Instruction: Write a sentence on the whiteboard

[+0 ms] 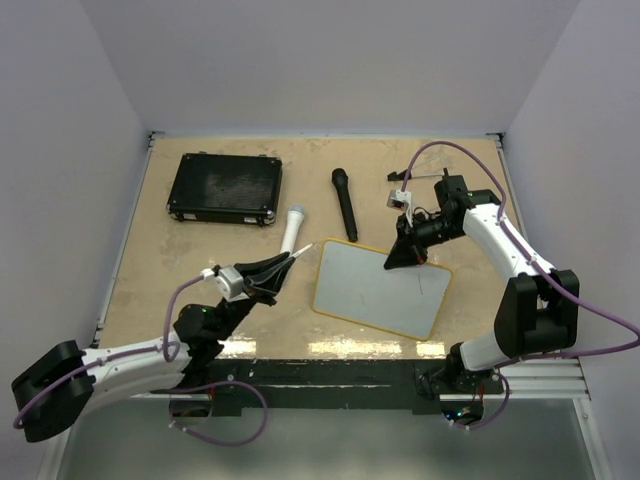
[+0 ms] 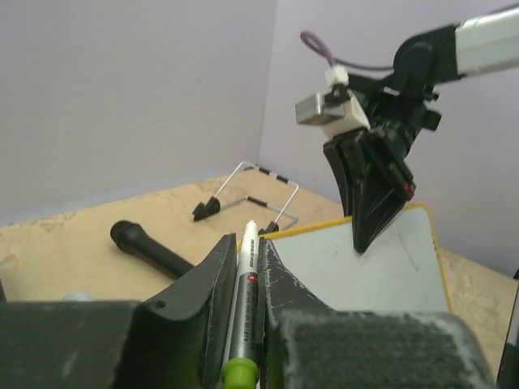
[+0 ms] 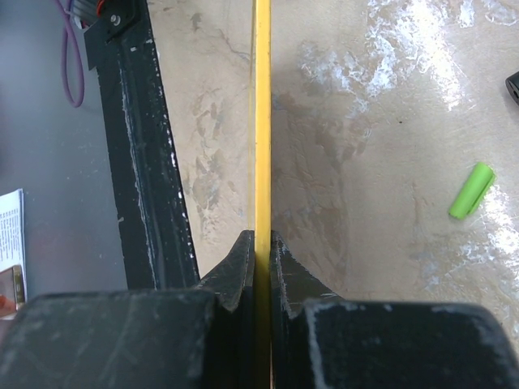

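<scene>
Now clamping the marker [image 2: 246, 279] in the left gripper [image 2: 247, 245], shut on its grey barrel with the white tip pointing toward the whiteboard [image 1: 375, 285]. That board is sitting right of centre, toward the worktop's [image 1: 200, 250] near edge. Pinching the yellow rim [image 3: 262, 121] at its far edge with the right gripper [image 3: 261, 243], closed tight on it. Finding no sentence readable on the white surface yet. Probably best approaching by lowering the tip slowly toward the board's left side, touching down lightly, bracing the rim firmly against sliding, and leaving room rightward for the words.
</scene>
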{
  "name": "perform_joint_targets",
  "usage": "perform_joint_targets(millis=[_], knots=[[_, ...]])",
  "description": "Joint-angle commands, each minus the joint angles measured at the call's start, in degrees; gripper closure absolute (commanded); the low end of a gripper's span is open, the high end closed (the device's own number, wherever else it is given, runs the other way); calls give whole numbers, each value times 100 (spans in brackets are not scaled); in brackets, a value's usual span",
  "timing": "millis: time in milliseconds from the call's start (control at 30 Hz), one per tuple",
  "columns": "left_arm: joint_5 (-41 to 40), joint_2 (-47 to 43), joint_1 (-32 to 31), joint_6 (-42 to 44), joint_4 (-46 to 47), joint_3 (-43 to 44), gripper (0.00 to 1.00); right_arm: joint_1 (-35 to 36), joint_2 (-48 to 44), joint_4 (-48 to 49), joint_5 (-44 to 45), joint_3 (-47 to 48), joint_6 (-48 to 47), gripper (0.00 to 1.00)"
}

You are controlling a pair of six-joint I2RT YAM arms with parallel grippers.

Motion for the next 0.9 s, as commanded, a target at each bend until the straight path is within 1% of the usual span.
perform_joint_targets(millis=[0,33,133,233,333,667,867], knots=[[439,638,130,104,773,-712,100,21,11,114,-181,172,-474,100],[605,953,147,95,957,-668,100,21,-6,122,-181,172,-474,100],[912,1525,174,113,1116,-431,100,21,-24,131,-173,172,-448,100],[1185,1974,183,95,1327,-334,100,12,-42,175,-164,163,-387,100],[1300,2195,183,51,1398,-334,100,21,-51,202,-146,154,-369,100],[1301,2283,174,86,1477,-88,100,21,-24,210,-155,146,-360,100],[1143,2143,174,174,1477,0,100,29,-24,219,-146,137,-360,100]])
